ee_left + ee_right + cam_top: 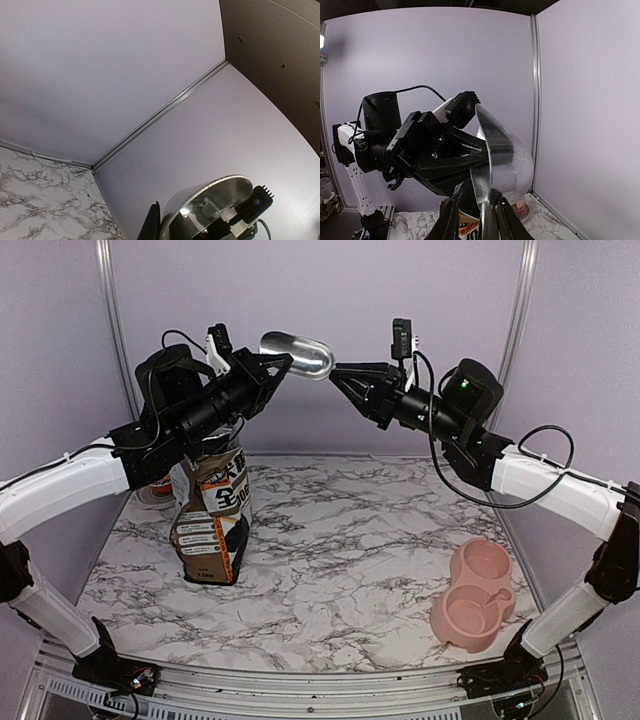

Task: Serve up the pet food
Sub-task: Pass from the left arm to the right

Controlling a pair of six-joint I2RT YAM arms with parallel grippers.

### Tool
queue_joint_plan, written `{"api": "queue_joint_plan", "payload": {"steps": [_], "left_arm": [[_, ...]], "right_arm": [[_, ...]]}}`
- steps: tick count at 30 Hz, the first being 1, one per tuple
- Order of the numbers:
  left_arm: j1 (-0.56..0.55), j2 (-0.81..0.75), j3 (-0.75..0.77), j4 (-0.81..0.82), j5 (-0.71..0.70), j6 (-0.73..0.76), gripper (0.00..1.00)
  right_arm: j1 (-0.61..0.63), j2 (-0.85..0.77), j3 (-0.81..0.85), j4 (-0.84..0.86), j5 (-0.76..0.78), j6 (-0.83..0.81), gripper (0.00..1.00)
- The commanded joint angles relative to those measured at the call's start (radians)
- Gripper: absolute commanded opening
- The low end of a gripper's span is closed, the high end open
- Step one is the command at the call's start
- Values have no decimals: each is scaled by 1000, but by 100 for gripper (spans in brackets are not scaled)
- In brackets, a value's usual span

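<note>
Pet food: none visible, presumably inside bag [212, 520], upright below L gripper [274, 361]. Scoop [297, 352]: aloft btwn both grippers, likely a handover. L gripper clamped on its rim, R gripper [336, 371] closing on its other end. Pink bowl [475, 595]: well below R gripper

A white marble-patterned table [350, 540] with grey veins sits inside pale lilac walls [330, 290]. Metal posts [521, 300] run up the back corners. A small dish [152, 492] holding something reddish stands at the far left.
</note>
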Motion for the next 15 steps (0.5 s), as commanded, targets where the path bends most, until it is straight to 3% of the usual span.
{"api": "queue_joint_plan", "payload": {"steps": [1, 11, 15], "left_arm": [[1, -22, -10, 35, -16, 22, 0], [1, -24, -12, 35, -19, 25, 0], [1, -24, -19, 35, -26, 33, 0]], "right_arm": [[0, -30, 11, 44, -42, 17, 22], [-1, -27, 14, 36, -44, 20, 10], [-1, -24, 19, 20, -54, 16, 1]]}}
